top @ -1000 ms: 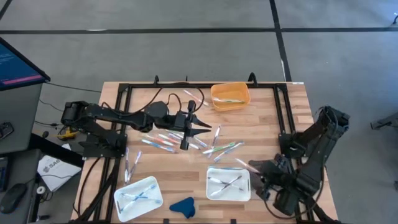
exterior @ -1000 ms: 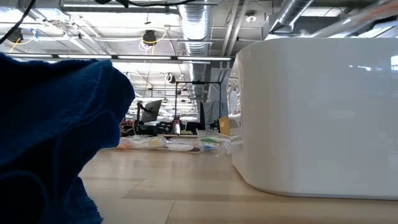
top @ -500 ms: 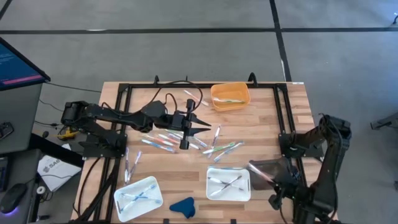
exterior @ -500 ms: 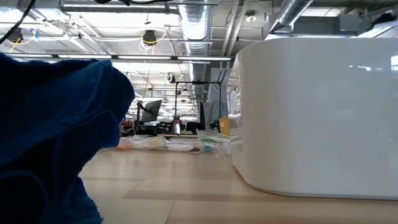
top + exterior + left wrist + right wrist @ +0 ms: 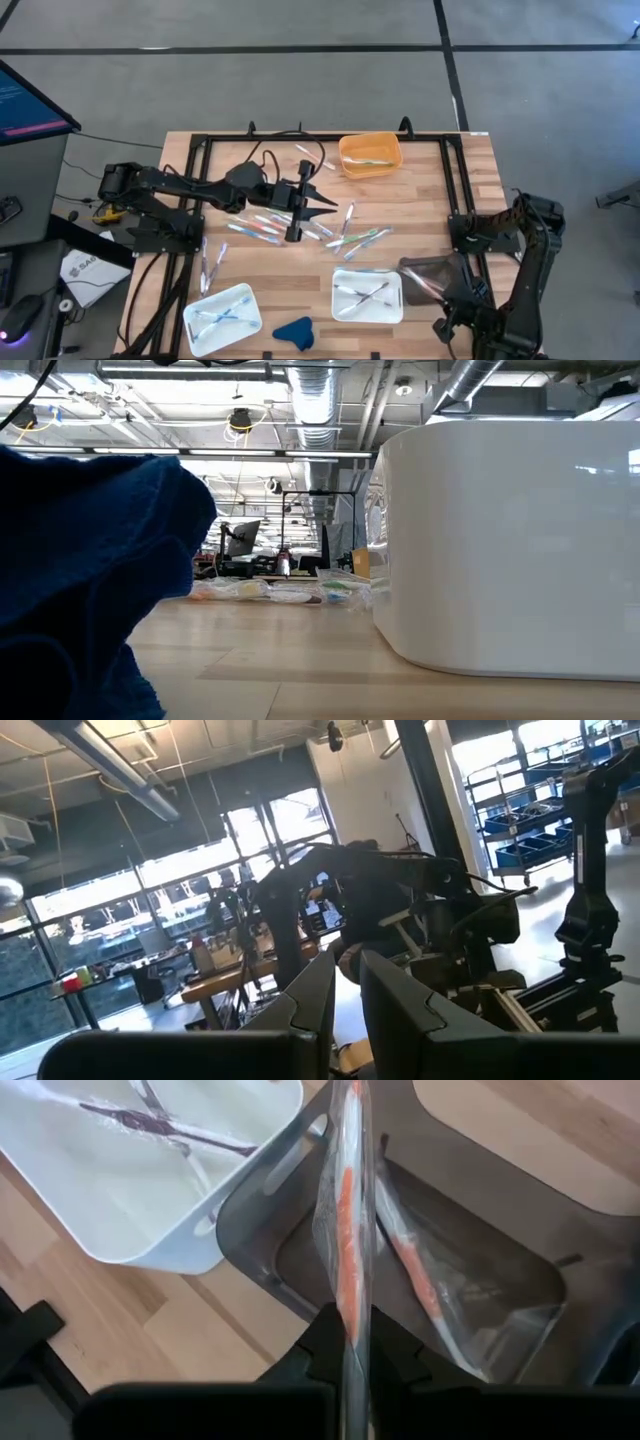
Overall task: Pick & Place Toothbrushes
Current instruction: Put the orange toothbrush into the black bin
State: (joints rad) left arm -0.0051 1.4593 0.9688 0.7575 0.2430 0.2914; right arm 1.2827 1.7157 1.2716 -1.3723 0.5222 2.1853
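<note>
Many toothbrushes lie loose on the wooden table's middle. My left gripper hangs over them and points toward the right edge. In the left wrist view a narrow gap shows between its fingers, with nothing in it. My right gripper is at the near right, shut on a clear-wrapped toothbrush with an orange stripe. It holds that toothbrush over a grey see-through tray. Another orange toothbrush lies in that tray. My right gripper pinches the wrapped toothbrush's near end between its two fingers, slanting down from above. The toothbrush runs on ahead of the fingertips, in line with them, over the grey tray's wall. Whether its far end touches anything I cannot tell.
A white tray with toothbrushes sits left of the grey tray, and a second white tray stands at the near left. An orange bin is at the far side. A blue cloth lump lies at the near edge. A black frame rims the table.
My right gripper has swung from beside the white tray toward the table's near right and come down over the grey tray. It rolled as it went and kept the toothbrush in its fingers.
</note>
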